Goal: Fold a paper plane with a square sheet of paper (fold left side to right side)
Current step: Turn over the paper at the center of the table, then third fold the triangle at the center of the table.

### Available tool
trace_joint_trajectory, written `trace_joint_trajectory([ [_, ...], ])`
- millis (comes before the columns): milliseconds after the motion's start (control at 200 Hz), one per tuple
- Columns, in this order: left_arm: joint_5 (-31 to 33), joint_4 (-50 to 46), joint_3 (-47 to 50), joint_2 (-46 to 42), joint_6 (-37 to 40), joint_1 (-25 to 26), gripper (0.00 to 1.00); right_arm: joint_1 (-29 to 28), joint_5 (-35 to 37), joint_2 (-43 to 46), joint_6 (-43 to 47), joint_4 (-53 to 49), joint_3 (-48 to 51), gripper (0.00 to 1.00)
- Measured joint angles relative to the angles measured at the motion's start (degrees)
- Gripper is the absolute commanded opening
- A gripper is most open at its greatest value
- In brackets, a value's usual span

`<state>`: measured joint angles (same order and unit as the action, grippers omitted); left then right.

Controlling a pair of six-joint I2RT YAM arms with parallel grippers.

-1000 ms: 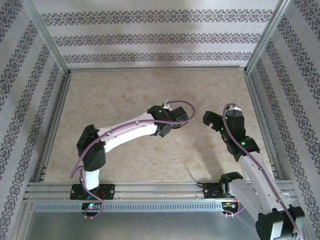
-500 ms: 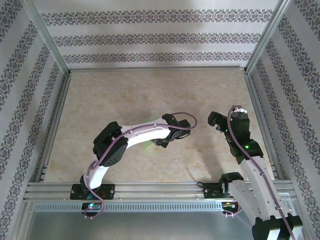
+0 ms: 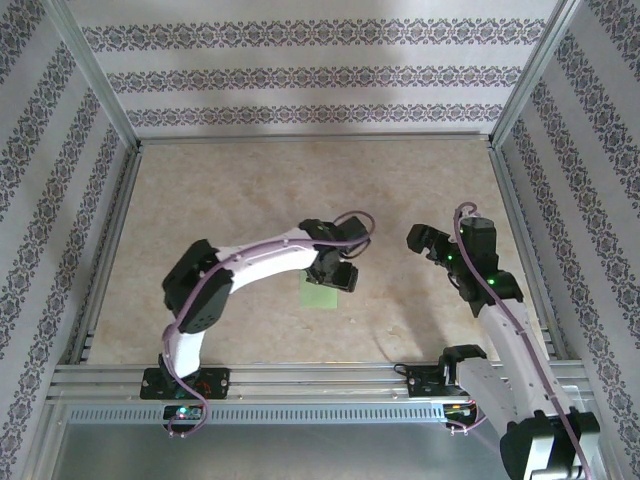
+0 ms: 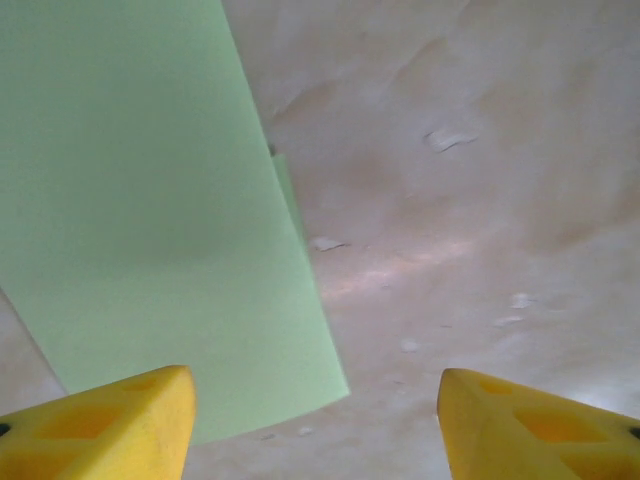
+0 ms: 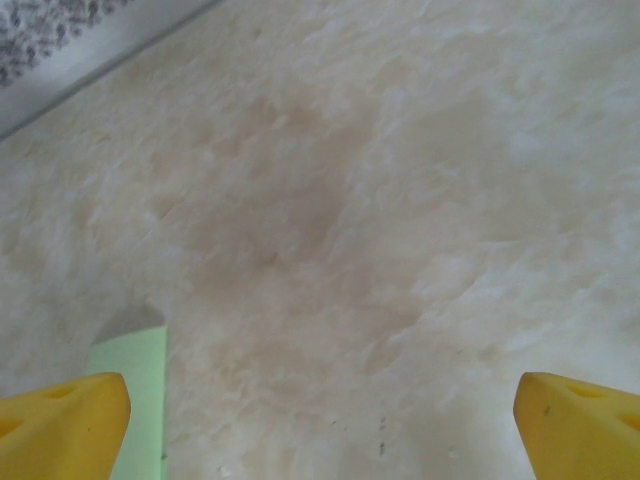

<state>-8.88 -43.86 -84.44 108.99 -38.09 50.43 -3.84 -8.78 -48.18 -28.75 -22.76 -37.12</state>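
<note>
Nearest me ran the metal rail where my arms were bolted. Past it lay the pale, stone-look table. My left gripper hung open over it, holding nothing. The green paper lay on the table just by one finger. Seen from above, that gripper hid part of the paper. My right gripper was open wide too, and its camera caught just one green corner, cut off. Far back stood walls with flowery stripes.
</note>
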Motion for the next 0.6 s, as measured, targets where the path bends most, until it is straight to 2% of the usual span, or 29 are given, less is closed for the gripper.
trace_joint_trajectory([
  [60, -3.43, 5.35, 4.15, -4.61, -0.81, -2.45, 0.66, 0.00, -3.89, -2.14, -0.74, 0.31, -0.02, 0.87],
  [145, -7.32, 13.25, 10.64, -11.45, -2.43, -6.45, 0.66, -0.02, -9.22, -4.87, -2.19, 1.68, 0.02, 0.72],
  [290, -10.64, 24.06, 21.92, -20.79, -4.76, -13.33, 0.66, -1.68, -15.93, -9.38, -7.28, 7.04, 0.87, 0.49],
  [430, -11.76, 32.59, 32.09, -26.51, -7.69, -18.67, 0.66, -9.33, -18.67, -16.52, -11.63, 13.62, 2.45, 0.30],
  [515, -11.96, 36.41, 36.63, -28.79, -9.38, -20.48, 0.66, -14.71, -18.97, -22.23, -14.16, 17.70, 2.67, 0.17],
  [600, -12.13, 38.80, 39.01, -29.94, -10.49, -21.64, 0.65, -19.30, -18.88, -27.93, -16.48, 21.64, 2.60, 0.09],
])
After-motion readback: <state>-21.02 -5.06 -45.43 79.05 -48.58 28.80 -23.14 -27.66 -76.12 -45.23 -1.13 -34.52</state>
